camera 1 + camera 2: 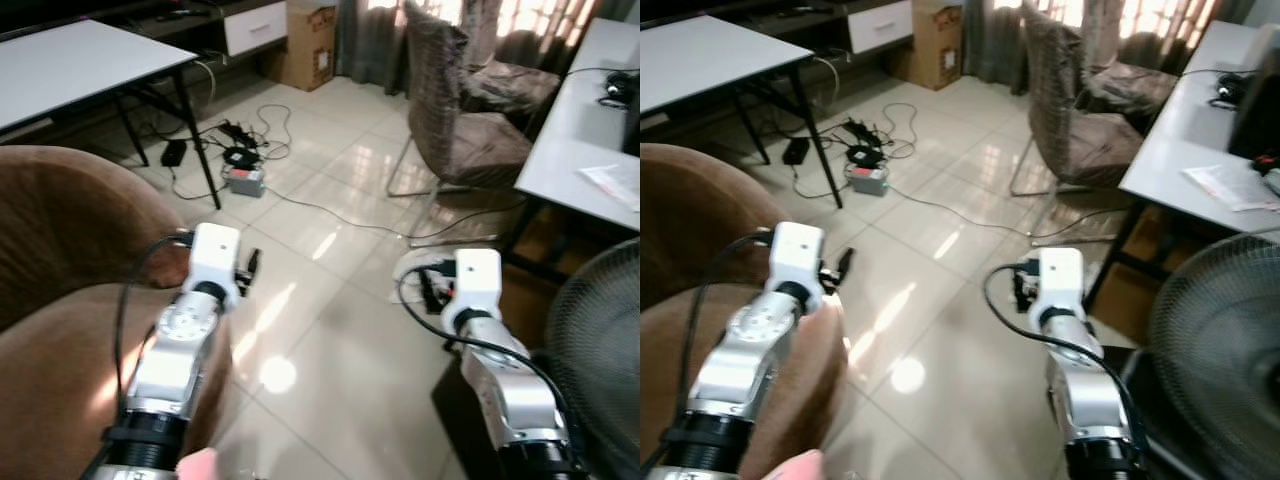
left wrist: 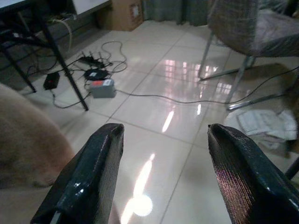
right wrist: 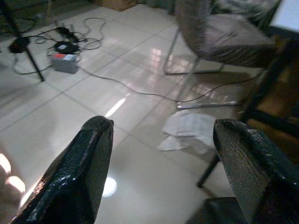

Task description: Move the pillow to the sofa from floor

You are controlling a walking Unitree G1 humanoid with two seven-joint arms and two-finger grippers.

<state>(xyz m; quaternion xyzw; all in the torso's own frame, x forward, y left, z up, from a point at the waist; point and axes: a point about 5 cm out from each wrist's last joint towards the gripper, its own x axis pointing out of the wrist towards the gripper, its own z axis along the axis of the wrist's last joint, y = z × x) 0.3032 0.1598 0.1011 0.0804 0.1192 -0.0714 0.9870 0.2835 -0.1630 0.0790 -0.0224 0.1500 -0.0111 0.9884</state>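
A: Pillow was nowhere I could pick out for certain. A pale crumpled bundle (image 3: 187, 131) lay on the tiled floor (image 1: 330, 250) near the chair (image 1: 455, 110) legs, just beside the right-hand table (image 1: 585, 130), but it could as easily have been cloth.

B: And the sofa (image 1: 60, 300)?

A: Brown, at the robot's left, the left arm passing over its edge.

B: So which step?

A: Searching, I'd judge; nothing was grasped. Next move would call for stepping toward that bundle and bending low.

B: The fingers?

A: Both pairs were spread wide and empty: left gripper (image 2: 163, 172) and right gripper (image 3: 161, 168), 2 black fingers each, touching nothing, held above bare tile.
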